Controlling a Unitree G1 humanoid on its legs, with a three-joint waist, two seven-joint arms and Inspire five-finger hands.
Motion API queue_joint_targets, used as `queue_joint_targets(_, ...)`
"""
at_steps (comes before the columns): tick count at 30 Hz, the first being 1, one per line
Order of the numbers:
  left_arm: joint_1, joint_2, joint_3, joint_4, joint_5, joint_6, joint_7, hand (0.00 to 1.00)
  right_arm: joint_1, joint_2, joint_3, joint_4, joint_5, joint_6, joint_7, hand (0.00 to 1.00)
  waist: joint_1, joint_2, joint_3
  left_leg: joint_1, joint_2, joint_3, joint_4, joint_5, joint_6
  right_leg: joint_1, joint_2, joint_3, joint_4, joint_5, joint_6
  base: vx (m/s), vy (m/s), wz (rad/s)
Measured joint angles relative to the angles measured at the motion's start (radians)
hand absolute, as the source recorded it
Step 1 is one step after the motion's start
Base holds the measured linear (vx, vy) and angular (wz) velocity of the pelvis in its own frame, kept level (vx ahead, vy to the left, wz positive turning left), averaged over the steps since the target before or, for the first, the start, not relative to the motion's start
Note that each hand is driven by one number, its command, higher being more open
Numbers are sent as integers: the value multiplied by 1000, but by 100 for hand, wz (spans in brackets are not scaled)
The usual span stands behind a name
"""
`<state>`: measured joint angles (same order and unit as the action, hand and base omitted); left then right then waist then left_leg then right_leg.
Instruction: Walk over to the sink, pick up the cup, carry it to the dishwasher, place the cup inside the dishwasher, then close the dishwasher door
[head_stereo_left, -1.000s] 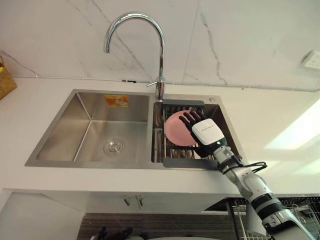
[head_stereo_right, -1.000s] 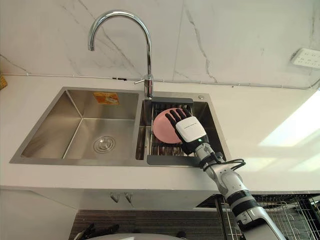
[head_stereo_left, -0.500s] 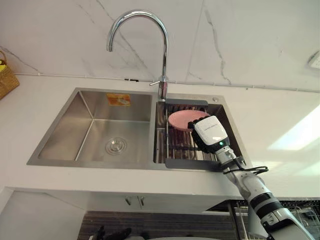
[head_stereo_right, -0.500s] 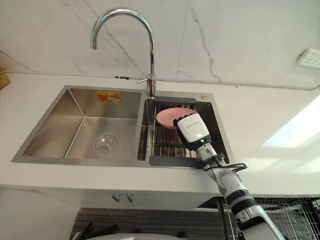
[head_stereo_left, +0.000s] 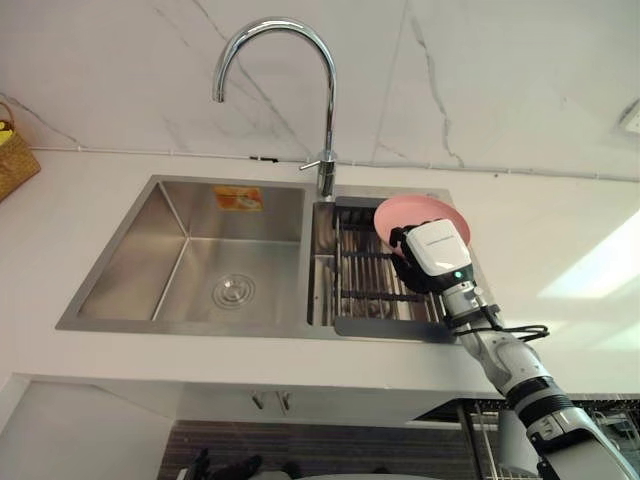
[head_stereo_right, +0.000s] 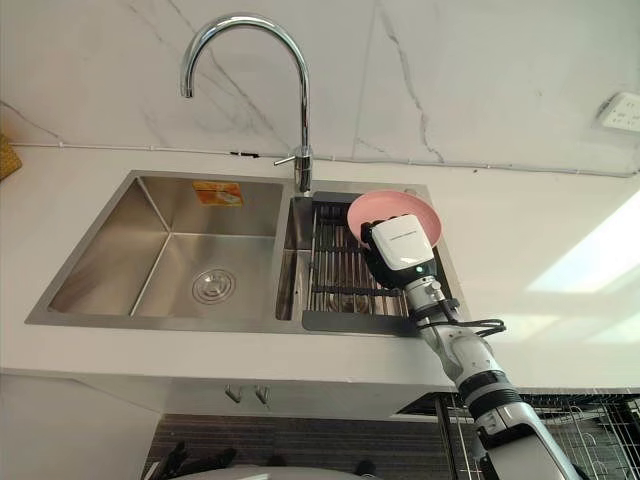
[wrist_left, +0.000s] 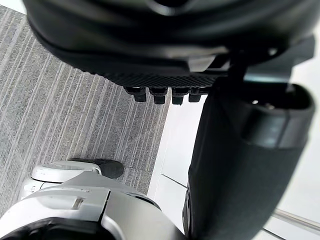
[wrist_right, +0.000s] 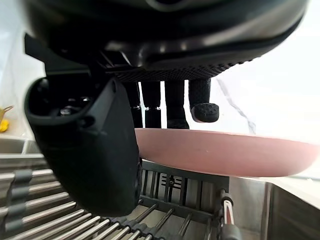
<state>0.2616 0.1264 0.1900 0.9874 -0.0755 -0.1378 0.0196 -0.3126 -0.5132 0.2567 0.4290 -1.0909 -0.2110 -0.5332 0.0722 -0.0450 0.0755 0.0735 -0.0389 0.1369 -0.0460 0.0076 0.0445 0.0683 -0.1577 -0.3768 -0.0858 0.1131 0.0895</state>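
Across the frame's centre, a double-basin stainless steel sink (head_stereo_left: 120, 262) is seen set in a white counter (head_stereo_left: 560, 250). Right of centre, a dark slatted drain rack (head_stereo_left: 365, 285) is seated in the smaller basin. Above its right end a shallow round pink dish (head_stereo_left: 412, 211), a dish rather than a cup, is held clear of the slats. Its rim is pinched between the thumb and curled fingers of the right hand (head_stereo_left: 437, 258). The left hand (wrist_left: 165, 50) is hung relaxed and unloaded over grey floor (wrist_left: 75, 100). Walk and pick-up are judged done; carry, placement and door closing are left.
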Motion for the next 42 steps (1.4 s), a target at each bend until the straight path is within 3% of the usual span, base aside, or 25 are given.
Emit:
queue_joint_targets(9, 0, 0, 0, -5, 18, -2, 2, 100, 12, -27, -17, -194, 50, -90, 116, 0, -15, 8, 5, 1, 4, 9, 2, -2, -3, 0, 3, 10, 0, 0, 0, 0, 0, -2)
queue_joint_targets(20, 4, 4, 0, -13, 77, -24, 7, 100, 121, -32, -140, -398, 88, -129, 189, 0, -34, 9, 5, 8, 8, 13, 27, -17, -7, 10, 7, 21, 1, 0, 0, 0, 1, -2)
queue_joint_targets(21, 11, 2, 1, -21, 77, -24, 3, 100, 132, -33, -156, -402, 89, -121, 199, 0, -31, 12, 7, 1, 7, 8, 98, -58, -9, 19, 8, 48, 9, 0, 0, -7, 14, -65)
queue_joint_targets(23, 35, -10, 1, -54, 75, -36, 0, 100, 132, -39, -174, -410, 97, -122, 209, 0, -8, 35, 9, -47, 30, -65, 270, -157, -15, 4, 26, 126, 38, -5, -6, -22, 1, -105)
queue_joint_targets(24, 36, -13, 0, -54, 75, -42, -4, 100, 132, -46, -191, -421, 111, -127, 202, 0, -10, 53, 16, -65, 46, -58, 335, -205, -19, -8, 42, 172, 41, -1, -4, -82, 38, -110)
queue_joint_targets(27, 30, -6, -2, -55, 75, -50, -23, 100, 134, -75, -237, -420, 111, -121, 167, 0, -33, 55, 18, -126, 36, -39, 389, -245, -16, -117, 43, 286, 78, 13, -3, -123, 114, -110)
queue_joint_targets(29, 25, -1, 1, -54, 76, -48, -27, 100, 134, -82, -270, -412, 111, -100, 156, 0, -40, 51, 28, -163, 36, -2, 438, -260, 7, -175, 52, 350, 105, 15, 8, -125, 151, -110)
queue_joint_targets(30, 17, 7, 0, -48, 78, -40, -28, 100, 138, -81, -291, -401, 112, -85, 156, 0, -49, 62, 38, -165, 60, 35, 455, -258, 31, -173, 56, 333, 103, -21, -6, -103, 88, -71)
queue_joint_targets(31, 11, 4, 0, -41, 78, -39, -28, 100, 138, -81, -298, -399, 112, -77, 156, 0, -47, 77, 43, -158, 77, 59, 445, -255, 37, -176, 55, 292, 125, -53, -42, -142, 127, -121)
queue_joint_targets(32, 14, -7, 3, -41, 74, -38, -27, 100, 129, -80, -298, -399, 112, -75, 146, 0, -35, 97, 51, -135, 114, 122, 427, -253, 36, -218, 33, 177, 276, -92, -105, -119, 151, -151)
queue_joint_targets(33, 25, -5, 15, -42, 64, -35, -26, 100, 126, -75, -291, -399, 111, -87, 132, 0, -26, 102, 47, -116, 139, 181, 412, -253, 35, -235, -20, 69, 446, -125, -153, -113, 174, -156)
queue_joint_targets(34, 28, -6, 19, -42, 48, -28, -26, 100, 126, -68, -287, -399, 110, -94, 126, 0, -19, 99, 45, -106, 148, 210, 402, -251, 32, -230, -55, 18, 525, -142, -177, -86, 119, -177)
queue_joint_targets(35, 37, -5, 21, -40, 13, -7, -15, 100, 112, -53, -272, -395, 105, -110, 110, 0, 0, 95, 38, -95, 183, 285, 393, -245, 25, -189, -141, -88, 661, -178, -229, -58, 47, -142)
queue_joint_targets(38, 22, 11, 21, -43, -25, 5, -1, 100, 42, -30, -232, -345, 68, -121, 100, 0, 15, 86, 33, -132, 242, 351, 402, -225, -2, -124, -170, -132, 629, -176, -219, -44, -69, -114)
queue_joint_targets(40, -16, 26, 22, -46, -26, 22, 2, 100, 19, -27, -219, -316, 66, -118, 104, 0, 38, 62, 24, -169, 269, 377, 413, -206, -23, -60, -169, -139, 469, -145, -177, -65, -213, -81)
queue_joint_targets(42, -50, 33, 57, -47, -53, 46, 11, 100, 10, -25, -218, -315, 68, -117, 137, 0, 53, 30, 33, -204, 292, 377, 461, -193, -45, 20, -148, -130, 271, -77, -102, -120, -388, -50)
